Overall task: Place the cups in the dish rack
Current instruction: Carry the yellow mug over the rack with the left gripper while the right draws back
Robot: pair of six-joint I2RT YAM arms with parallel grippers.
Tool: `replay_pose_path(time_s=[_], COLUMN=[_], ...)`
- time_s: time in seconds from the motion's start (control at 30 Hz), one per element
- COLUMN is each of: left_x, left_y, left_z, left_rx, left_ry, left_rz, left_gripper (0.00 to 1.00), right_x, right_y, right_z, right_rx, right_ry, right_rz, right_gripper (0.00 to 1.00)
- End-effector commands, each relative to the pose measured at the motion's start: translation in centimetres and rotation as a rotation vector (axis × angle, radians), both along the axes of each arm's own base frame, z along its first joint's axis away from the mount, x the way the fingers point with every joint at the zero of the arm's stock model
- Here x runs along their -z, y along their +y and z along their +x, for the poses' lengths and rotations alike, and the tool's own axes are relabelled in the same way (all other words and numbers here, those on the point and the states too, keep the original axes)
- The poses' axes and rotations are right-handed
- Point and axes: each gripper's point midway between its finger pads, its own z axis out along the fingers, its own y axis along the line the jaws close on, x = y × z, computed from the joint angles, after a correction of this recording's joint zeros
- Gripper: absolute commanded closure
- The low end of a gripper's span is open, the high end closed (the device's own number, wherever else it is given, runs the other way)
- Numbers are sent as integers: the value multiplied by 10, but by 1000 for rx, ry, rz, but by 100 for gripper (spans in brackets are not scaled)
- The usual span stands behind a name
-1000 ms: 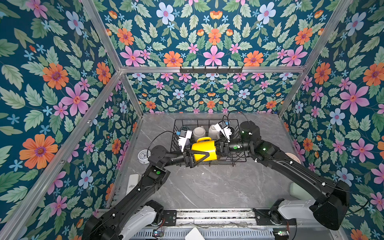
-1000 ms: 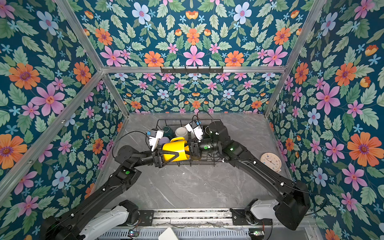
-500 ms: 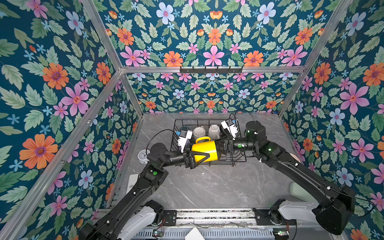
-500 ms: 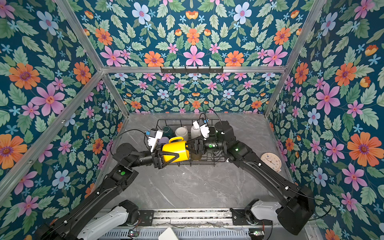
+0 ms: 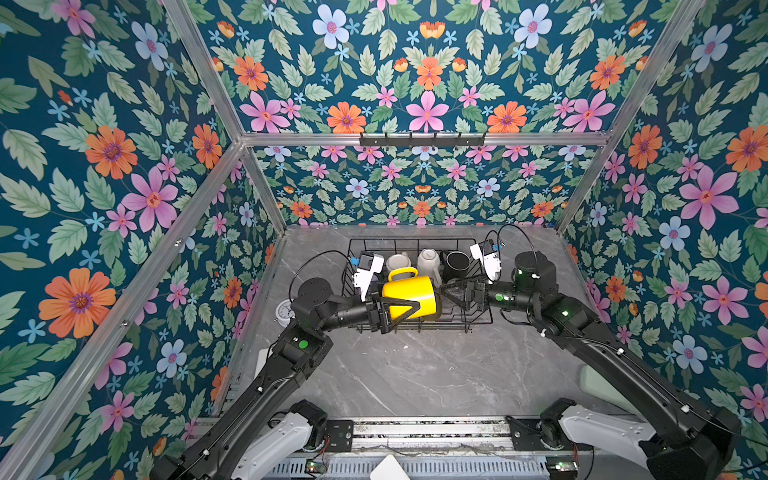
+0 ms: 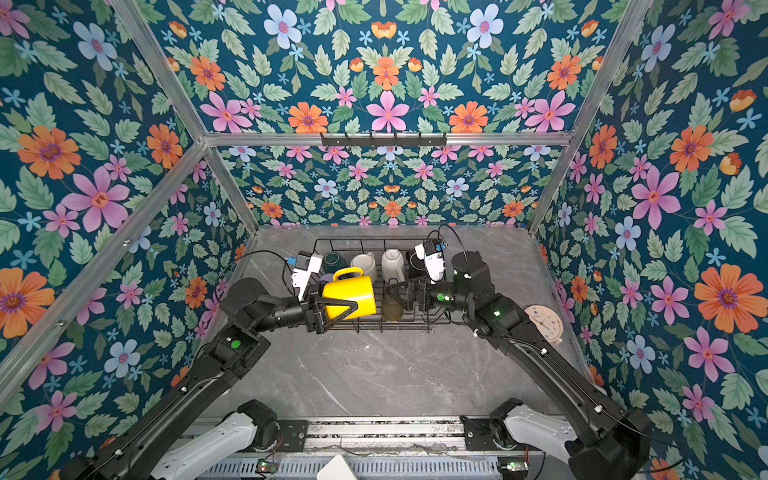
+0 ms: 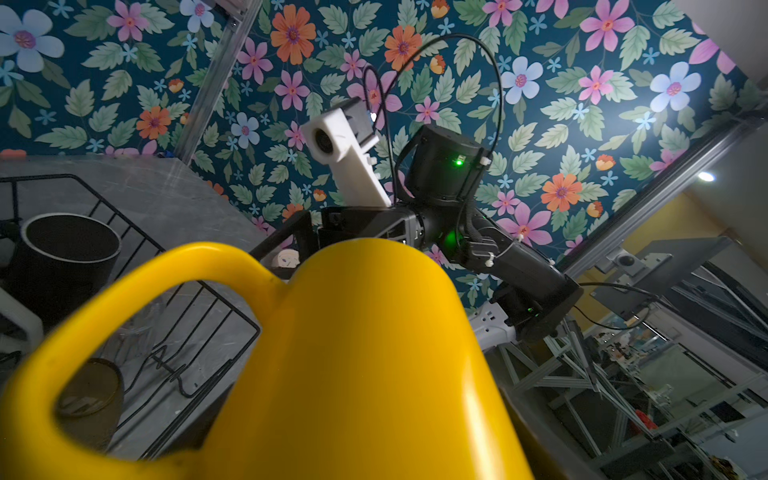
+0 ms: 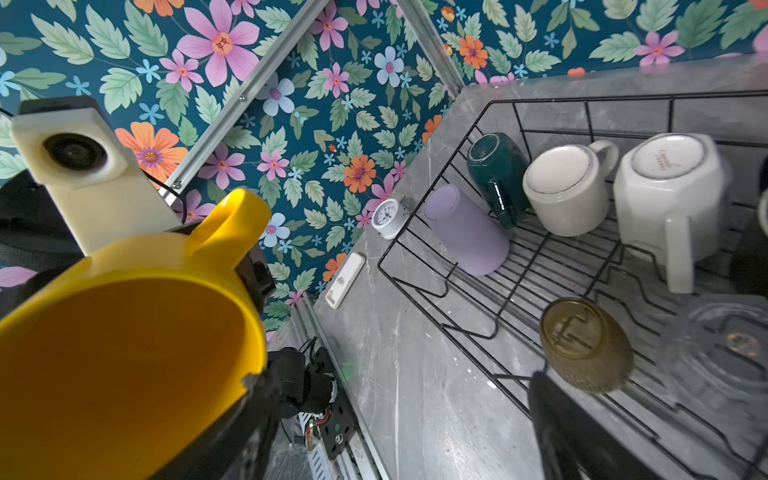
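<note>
My left gripper (image 5: 410, 305) is shut on the yellow cup (image 5: 409, 294), which lies on its side in the air over the front left of the dish rack (image 5: 411, 240). The cup's mouth faces my right gripper (image 5: 452, 294), which stands open just to its right and holds nothing. Inside the rack sit a black mug (image 5: 457, 264), a white mug (image 8: 669, 187), a cream mug (image 8: 567, 187), a teal mug (image 8: 496, 174), a lilac tumbler (image 8: 467, 232), an olive-amber glass (image 8: 586, 345) and a clear glass (image 8: 727, 345). The yellow cup (image 7: 374, 353) hides my left fingers in the left wrist view.
A small white alarm clock (image 5: 284, 311) stands left of the rack, with a white stick-shaped item (image 8: 345, 280) near it. A round wooden clock (image 6: 542, 324) lies by the right wall. A black hook rail (image 5: 422, 139) hangs on the back wall.
My right gripper has opened, let go of the yellow cup and drawn back to the right. My left gripper keeps the cup in nearly the same place.
</note>
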Motion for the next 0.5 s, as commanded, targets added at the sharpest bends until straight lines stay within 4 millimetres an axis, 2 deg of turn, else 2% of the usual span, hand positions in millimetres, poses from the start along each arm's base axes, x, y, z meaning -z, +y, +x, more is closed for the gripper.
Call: replay_pose_path(time_s=[0.0,0.17,0.47], left_x=[2,6,18], left_y=[4,8,19], left_z=[11,20,44], left_rx=[-74,-133,-271], left_ry=[-42,-34,9], left_rz=[56,115,253], left_gripper=[100,100,100], right_x=[4,-1,4], right_y=[-19,-35,-42], right_z=[9,12,15], right_rx=[111,190,228], right_ry=[-38,-78,-65], right_rz=[-68,-92,-112], right_gripper=[4,1,1])
